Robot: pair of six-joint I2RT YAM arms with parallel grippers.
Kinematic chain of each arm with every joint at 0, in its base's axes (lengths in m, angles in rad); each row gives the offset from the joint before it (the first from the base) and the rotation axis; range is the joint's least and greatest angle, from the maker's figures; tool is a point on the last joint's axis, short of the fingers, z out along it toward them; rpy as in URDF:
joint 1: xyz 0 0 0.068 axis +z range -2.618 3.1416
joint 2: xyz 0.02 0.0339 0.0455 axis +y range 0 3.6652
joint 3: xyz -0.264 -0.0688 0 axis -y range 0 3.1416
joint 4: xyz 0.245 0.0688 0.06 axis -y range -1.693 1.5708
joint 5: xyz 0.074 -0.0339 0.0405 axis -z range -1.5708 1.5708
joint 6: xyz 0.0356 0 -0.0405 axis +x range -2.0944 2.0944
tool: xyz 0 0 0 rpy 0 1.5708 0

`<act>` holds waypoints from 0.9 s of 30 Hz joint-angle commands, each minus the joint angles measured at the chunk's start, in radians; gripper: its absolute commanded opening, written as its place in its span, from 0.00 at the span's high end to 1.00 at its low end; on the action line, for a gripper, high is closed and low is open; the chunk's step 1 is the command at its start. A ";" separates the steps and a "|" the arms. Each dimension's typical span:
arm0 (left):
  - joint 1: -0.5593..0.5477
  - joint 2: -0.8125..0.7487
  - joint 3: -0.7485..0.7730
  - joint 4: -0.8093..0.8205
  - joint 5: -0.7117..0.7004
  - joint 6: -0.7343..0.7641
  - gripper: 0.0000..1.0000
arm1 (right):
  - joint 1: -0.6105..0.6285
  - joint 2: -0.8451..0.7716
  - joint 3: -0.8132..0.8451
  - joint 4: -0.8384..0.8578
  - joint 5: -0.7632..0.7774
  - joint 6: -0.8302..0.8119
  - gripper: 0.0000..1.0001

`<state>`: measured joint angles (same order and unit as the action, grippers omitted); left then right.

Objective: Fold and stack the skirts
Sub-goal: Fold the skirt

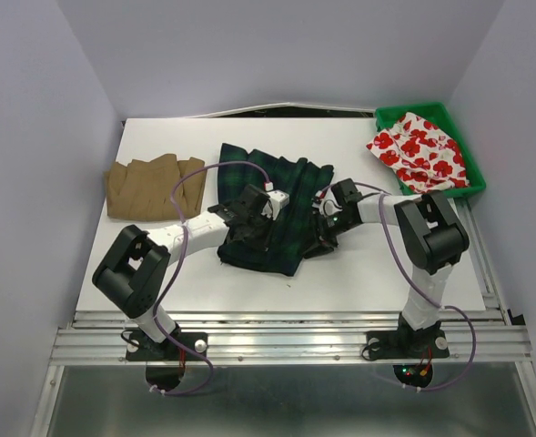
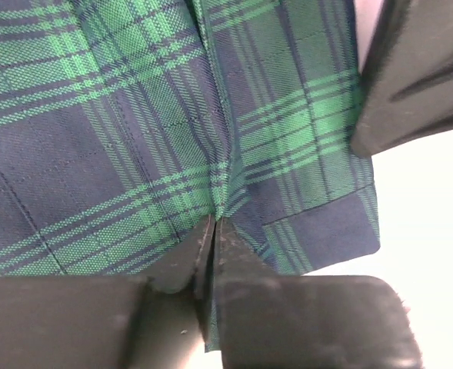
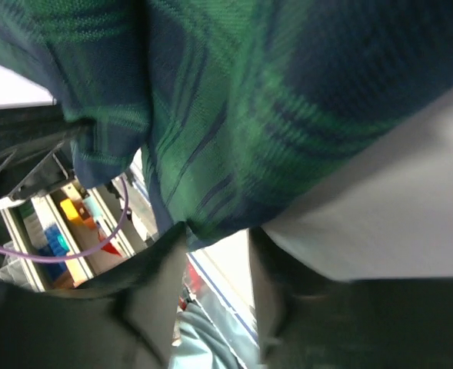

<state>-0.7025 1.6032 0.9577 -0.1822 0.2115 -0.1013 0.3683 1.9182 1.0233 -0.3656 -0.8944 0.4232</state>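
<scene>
From above, my left pincer (image 1: pixel 249 223) and right pincer (image 1: pixel 322 228) meet on the plaid skirt (image 1: pixel 277 177) mid-counter (image 1: pixel 386 264). The tan skirt (image 1: pixel 154 187) lies left, and the floral skirt (image 1: pixel 419 150) is in the green bin (image 1: pixel 390 114).

Left wrist: my pincer is pressed together, pinching a plaid fold.

Right wrist: plaid hangs against my 2 fingers (image 3: pixel 157 284); I cannot tell if they grip it.

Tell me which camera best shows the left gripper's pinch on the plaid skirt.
Left wrist: the left gripper is shut on a fold of the plaid skirt near its hem. Top external shows that gripper only from above, with the pinch hidden. Right wrist shows blurred plaid close up, not the pinch.
</scene>
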 commanded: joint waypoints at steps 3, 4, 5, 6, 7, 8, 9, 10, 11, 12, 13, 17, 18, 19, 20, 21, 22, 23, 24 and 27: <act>-0.020 -0.061 0.030 -0.006 0.057 -0.005 1.00 | 0.018 0.031 -0.002 0.053 0.022 0.005 0.71; -0.023 -0.062 0.039 -0.010 0.057 -0.006 1.00 | 0.018 0.038 0.007 0.053 0.018 0.014 0.74; -0.028 -0.063 0.055 -0.020 0.051 -0.009 1.00 | 0.027 0.050 0.017 0.054 0.011 0.015 0.84; -0.032 -0.065 0.062 -0.023 0.045 -0.014 1.00 | 0.027 0.053 0.017 0.053 0.011 0.015 0.88; -0.035 -0.066 0.070 -0.026 0.039 -0.018 1.00 | 0.027 0.056 0.024 0.053 0.009 0.017 0.92; -0.040 -0.063 0.088 -0.039 0.029 -0.031 1.00 | 0.027 0.059 0.027 0.053 0.008 0.019 0.99; -0.043 -0.063 0.096 -0.043 0.020 -0.038 1.00 | 0.037 0.061 0.027 0.056 0.008 0.020 0.99; -0.046 -0.060 0.107 -0.049 0.016 -0.044 1.00 | 0.037 0.062 0.027 0.057 0.006 0.022 0.99; -0.055 -0.055 0.128 -0.065 0.008 -0.055 1.00 | 0.037 0.059 0.026 0.059 0.005 0.026 0.99; -0.060 -0.052 0.136 -0.069 0.002 -0.060 1.00 | 0.037 0.059 0.024 0.060 0.005 0.029 0.99; -0.066 -0.049 0.144 -0.074 0.003 -0.064 1.00 | 0.037 0.058 0.023 0.063 0.003 0.031 0.99; -0.112 -0.025 0.177 -0.089 -0.014 -0.101 1.00 | 0.037 0.050 0.017 0.079 0.002 0.043 0.99; -0.120 -0.019 0.180 -0.088 -0.008 -0.109 1.00 | 0.037 0.048 0.014 0.079 0.000 0.048 0.99; -0.129 -0.014 0.184 -0.086 -0.015 -0.130 1.00 | 0.037 0.045 0.012 0.085 -0.001 0.054 0.99; -0.137 -0.008 0.190 -0.080 -0.015 -0.136 1.00 | 0.037 0.044 0.009 0.088 -0.001 0.055 0.99; -0.152 0.010 0.194 -0.077 -0.012 -0.140 1.00 | 0.037 0.042 0.008 0.091 -0.005 0.058 0.99; -0.160 0.023 0.199 -0.074 -0.023 -0.146 1.00 | 0.037 0.044 0.006 0.093 -0.006 0.063 0.99; -0.164 0.035 0.202 -0.071 -0.026 -0.156 1.00 | 0.037 0.044 0.008 0.093 -0.008 0.065 0.99; -0.166 0.061 0.204 -0.062 -0.021 -0.172 1.00 | 0.037 0.044 0.006 0.094 -0.011 0.066 0.99; -0.166 0.121 0.214 -0.042 -0.006 -0.199 1.00 | 0.037 0.033 -0.002 0.100 -0.011 0.074 0.99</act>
<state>-0.8589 1.6669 1.1355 -0.2481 0.1799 -0.2394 0.3943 1.9640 1.0241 -0.3218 -0.8948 0.4759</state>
